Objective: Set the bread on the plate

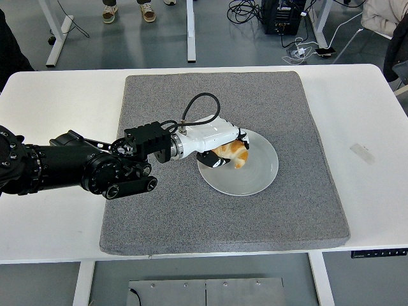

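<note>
Setting the croissant point(233, 153) down on the round white plate point(258, 175) looks to me like the step in hand. The left hand point(220, 141), white with dark fingertips, reaches in from the left of the frame and is curled around the croissant at the plate's upper left part. The bread seems to touch the plate, but I cannot tell this for sure. The next move, I judge, asks the fingers to loosen and the hand to draw back without dragging the bread off. The plate holds nothing else and sits on the grey mat point(166, 217) near the centre.
</note>
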### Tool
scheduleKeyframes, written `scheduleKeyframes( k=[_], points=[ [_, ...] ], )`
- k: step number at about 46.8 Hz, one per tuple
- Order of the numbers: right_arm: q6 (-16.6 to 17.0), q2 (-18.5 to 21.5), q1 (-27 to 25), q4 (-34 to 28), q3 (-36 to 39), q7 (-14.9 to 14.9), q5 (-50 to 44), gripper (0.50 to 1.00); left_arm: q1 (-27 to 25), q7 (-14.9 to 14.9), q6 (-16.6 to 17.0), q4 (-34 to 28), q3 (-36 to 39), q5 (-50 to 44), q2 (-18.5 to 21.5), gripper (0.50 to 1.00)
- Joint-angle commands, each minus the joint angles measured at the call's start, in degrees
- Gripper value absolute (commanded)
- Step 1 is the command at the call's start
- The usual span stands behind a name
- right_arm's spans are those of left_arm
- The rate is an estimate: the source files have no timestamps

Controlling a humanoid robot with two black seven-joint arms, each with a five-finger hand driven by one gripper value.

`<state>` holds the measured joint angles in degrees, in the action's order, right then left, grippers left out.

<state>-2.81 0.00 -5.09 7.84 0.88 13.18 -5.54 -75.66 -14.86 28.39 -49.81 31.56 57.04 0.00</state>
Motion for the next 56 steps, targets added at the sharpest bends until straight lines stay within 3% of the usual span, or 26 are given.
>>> scheduleKeyframes(
  k=[1, 31, 34, 37, 41, 56],
  points=[
    [0.0, 0.0, 0.0, 0.0, 0.1, 0.0, 0.0, 1.000, 0.3, 0.0, 0.0, 0.1, 0.0, 0.0, 0.0, 0.500],
    [0.0, 0.0, 0.0, 0.0, 0.0, 0.0, 0.0, 1.000, 1.3, 0.0, -0.5, 0.6, -1.1, 1.0, 0.0, 0.500],
    [-0.1, 0.0, 0.0, 0.0, 0.0, 0.0, 0.0, 1.000, 1.5, 0.0, -0.5, 0.6, -1.8, 1.0, 0.0, 0.726],
    [0.0, 0.0, 0.0, 0.1, 0.0, 0.0, 0.0, 1.000, 1.7, 0.0, -0.5, 0.5, -2.1, 1.0, 0.0, 0.790],
    [0.0, 0.0, 0.0, 0.0, 0.0, 0.0, 0.0, 1.000, 1.7, 0.0, -0.6, 0.4, -2.2, 1.0, 0.0, 0.816],
    [0.0, 0.0, 0.0, 0.0, 0.0, 0.0, 0.0, 1.000, 1.7, -0.1, -0.7, -0.1, -2.2, 1.0, 0.0, 0.836]
  ],
)
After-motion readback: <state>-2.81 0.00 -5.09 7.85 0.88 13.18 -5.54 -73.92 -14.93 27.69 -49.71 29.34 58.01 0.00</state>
